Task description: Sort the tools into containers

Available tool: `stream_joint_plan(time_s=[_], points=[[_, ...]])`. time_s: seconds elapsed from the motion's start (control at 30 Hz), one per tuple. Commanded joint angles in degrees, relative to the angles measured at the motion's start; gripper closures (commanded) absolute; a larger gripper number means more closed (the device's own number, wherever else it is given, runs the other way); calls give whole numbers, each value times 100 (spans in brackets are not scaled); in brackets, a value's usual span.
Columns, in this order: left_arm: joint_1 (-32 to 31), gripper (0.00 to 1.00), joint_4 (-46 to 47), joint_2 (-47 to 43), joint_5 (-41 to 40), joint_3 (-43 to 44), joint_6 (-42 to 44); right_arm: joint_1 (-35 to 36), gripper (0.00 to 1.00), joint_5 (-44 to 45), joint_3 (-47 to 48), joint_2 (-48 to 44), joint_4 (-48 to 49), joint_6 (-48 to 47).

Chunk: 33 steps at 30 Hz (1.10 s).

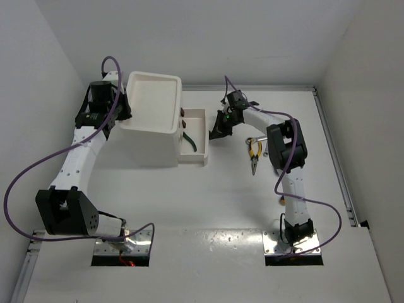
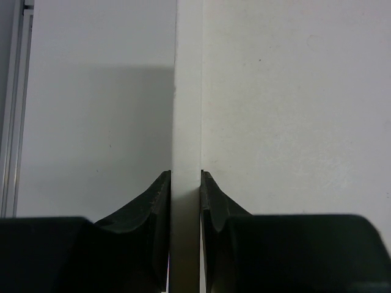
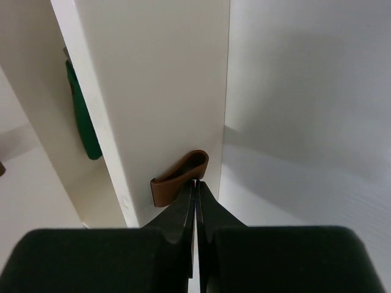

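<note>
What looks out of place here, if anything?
The left gripper is clamped on the big bin's wall, not on a tool. The pliers lie on the table, outside the bin and the drawer. The right gripper is shut on nothing beside the open drawer.

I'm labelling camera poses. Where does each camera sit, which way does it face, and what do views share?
Top external: above and behind the arms, looking down at the table; both arms whole, bases nearest.
Left wrist: on the left arm, looking along the left gripper, which clamps a wall of the large bin.
Right wrist: on the right arm, looking past the shut right gripper at the front of the open drawer.
Shared: top and right wrist both show the green-handled tool in the open drawer.
</note>
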Motion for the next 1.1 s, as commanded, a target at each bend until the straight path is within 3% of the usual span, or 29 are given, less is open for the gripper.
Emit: stream_joint_plan(time_s=[0.0,0.83,1.0,1.07], points=[[-212,100,-801,473,993,-403,-248,162,100,-465,78,12,629,389],[-564,100,-748,474,1054,-456,-248,919,100,-921,922,671,1482,1170],[-564,100,-748,474,993,-508,-248,919,93,-1167,922,733,1798,1294],[-564,100,-748,474,940,-509,-248,919,81,-1237,922,663,1799,1225]])
